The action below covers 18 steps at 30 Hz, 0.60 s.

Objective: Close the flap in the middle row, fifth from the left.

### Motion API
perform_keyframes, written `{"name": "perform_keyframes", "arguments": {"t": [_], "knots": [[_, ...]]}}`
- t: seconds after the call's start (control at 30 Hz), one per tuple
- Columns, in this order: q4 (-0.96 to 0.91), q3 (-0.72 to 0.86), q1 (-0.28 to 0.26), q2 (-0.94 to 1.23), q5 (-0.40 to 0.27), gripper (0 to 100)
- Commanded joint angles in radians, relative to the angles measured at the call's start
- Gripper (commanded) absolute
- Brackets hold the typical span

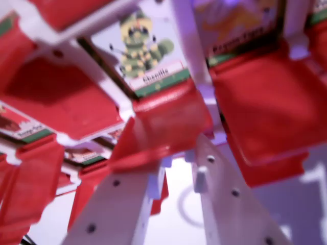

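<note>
The wrist view is blurred and sits very close to a white game board (186, 46) with red hinged flaps. A caterpillar card (145, 48) labelled "Chenille" stands uncovered at top centre. Just below it, its red flap (171, 120) lies tilted, its near edge right at my fingertips. My gripper (179, 155) comes up from the bottom edge with two white fingers (120, 204) nearly closed. Nothing is clamped between them; the left finger's tip touches or sits just under a red flap edge (138, 148).
A large red flap (265, 107) lies to the wrist view's right under a yellowish card (240, 25). More red flaps (61, 97) and part of a brown card (20, 125) fill the left. Pale table surface (179, 214) shows between the fingers.
</note>
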Motion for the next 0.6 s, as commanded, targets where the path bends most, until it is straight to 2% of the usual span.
{"name": "perform_keyframes", "arguments": {"t": [0.0,0.57], "knots": [[-0.054,-0.115,-0.011,0.04,0.014,2],[-0.166,-0.126,-0.008,0.021,0.023,2]]}}
